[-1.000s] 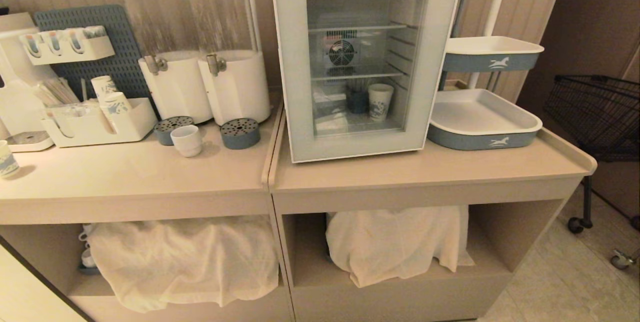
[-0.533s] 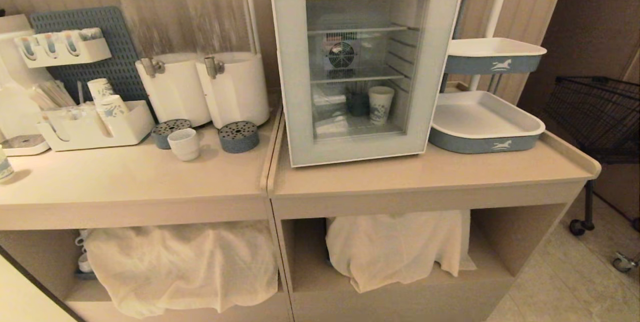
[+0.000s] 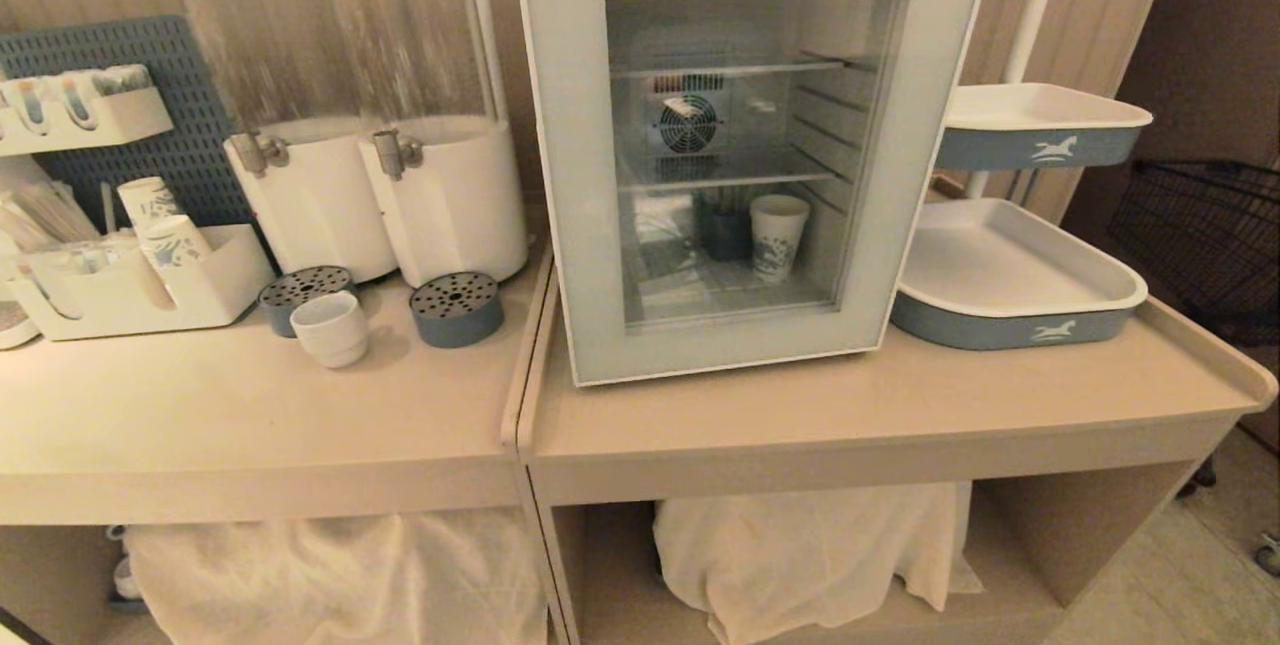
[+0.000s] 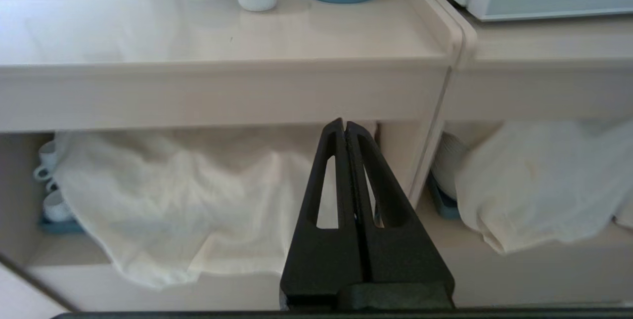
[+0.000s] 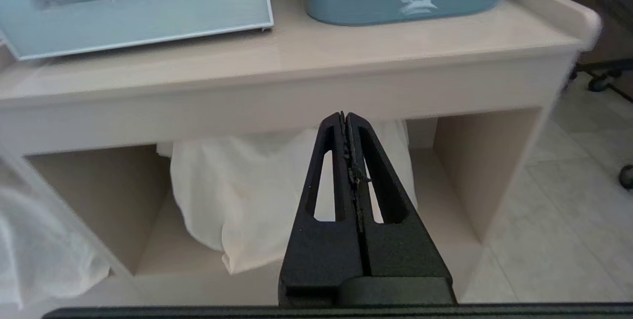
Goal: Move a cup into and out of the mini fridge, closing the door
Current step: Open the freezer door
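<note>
Head view: cup (image 3: 329,328) on counter (image 3: 250,415) left of mini fridge (image 3: 745,150), door (image 3: 740,175) shut; left gripper (image 4: 344,128) and right gripper (image 5: 344,121) both fully closed, empty, low before counter edge.

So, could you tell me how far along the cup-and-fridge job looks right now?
Nothing looks done yet. The white cup sits on the counter by the drink dispensers, and the mini fridge has its door closed. Nothing is in hand: left gripper and right gripper are shut, empty, below counter level. Opening, loading, retrieving and closing remain.
</note>
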